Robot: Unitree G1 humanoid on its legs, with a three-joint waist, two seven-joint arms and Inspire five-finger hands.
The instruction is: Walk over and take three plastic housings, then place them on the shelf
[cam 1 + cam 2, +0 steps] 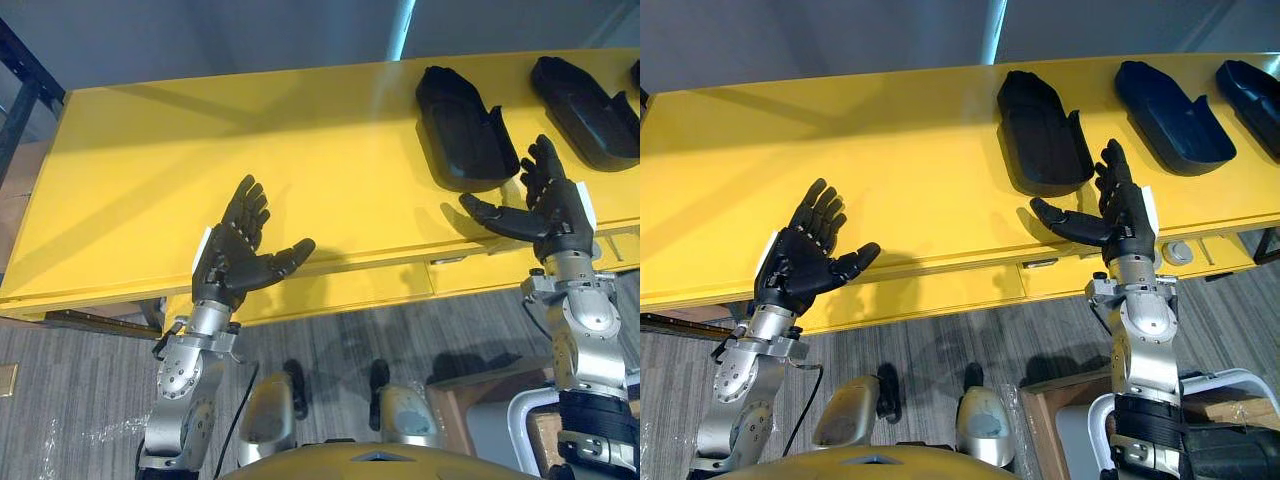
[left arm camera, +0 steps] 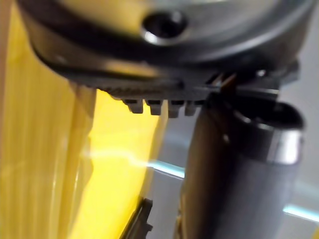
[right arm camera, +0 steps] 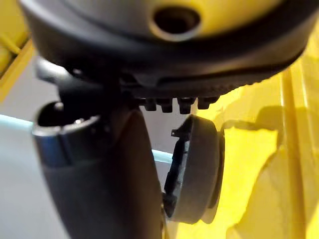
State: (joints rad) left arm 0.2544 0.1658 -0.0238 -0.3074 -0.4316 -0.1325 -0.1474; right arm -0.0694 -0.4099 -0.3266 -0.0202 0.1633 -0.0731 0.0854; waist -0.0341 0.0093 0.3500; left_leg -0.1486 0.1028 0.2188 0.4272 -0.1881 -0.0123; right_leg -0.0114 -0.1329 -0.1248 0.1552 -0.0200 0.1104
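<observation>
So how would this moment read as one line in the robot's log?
left robot hand: open, empty, at yellow table edge | right robot hand: open, empty, near nearest housing | stage: none taken yet

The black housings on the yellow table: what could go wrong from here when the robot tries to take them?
1. The right hand is open at the near end of the nearest housing, not around it; closing there might push it away.
2. The left hand is open over bare table, far from all housings; the second housing and third housing lie further right, perhaps beyond easy reach.
</observation>
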